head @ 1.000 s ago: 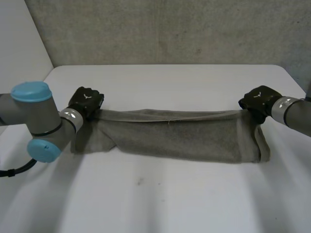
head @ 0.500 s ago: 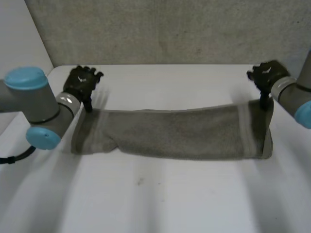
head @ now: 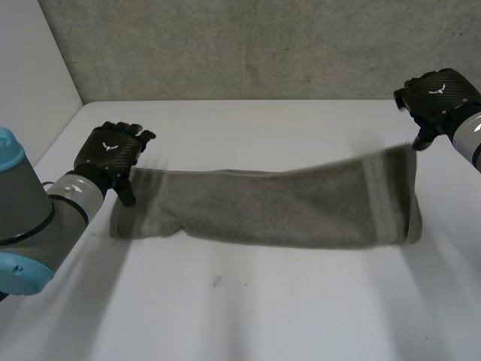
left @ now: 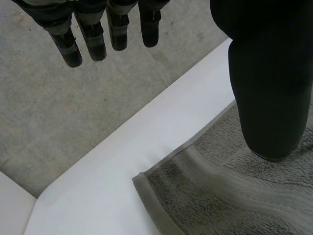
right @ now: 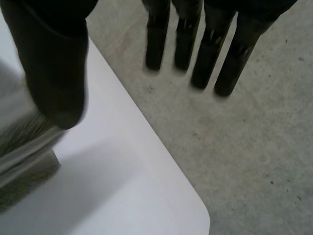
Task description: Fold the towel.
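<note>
the towel [head: 263,210] lay across the middle of the table as one long narrow grey band, running from the robot's left to its right. its near edge looked rounded and thick, so i judged that a first lengthwise fold was already made. the far corner at the right end looked smeared and was lifted off the table. the left end was slightly crumpled at its near corner. what was left, as i judged it, was to bring one short end over the other and square the edges up.

the left hand [head: 109,154] hung over the towel's left end, fingers straight and spread from the thumb, gripping nothing. in the left wrist view the thumb [left: 264,73] stood just above the striped hem near the towel's far left corner, and whether it touched could not be told. the right hand [head: 436,94] was up and beyond the right end, its thumb still at the cloth's raised far corner, its fingers [right: 156,44] straight and wide of the thumb, empty.

the table [head: 263,301] was plain white and smooth, bearing a small dark speck in front of the towel, with a rounded corner showing in the right wrist view. behind it stood a rough grey wall [head: 248,45], and a pale panel [head: 30,60] closed the left side.
</note>
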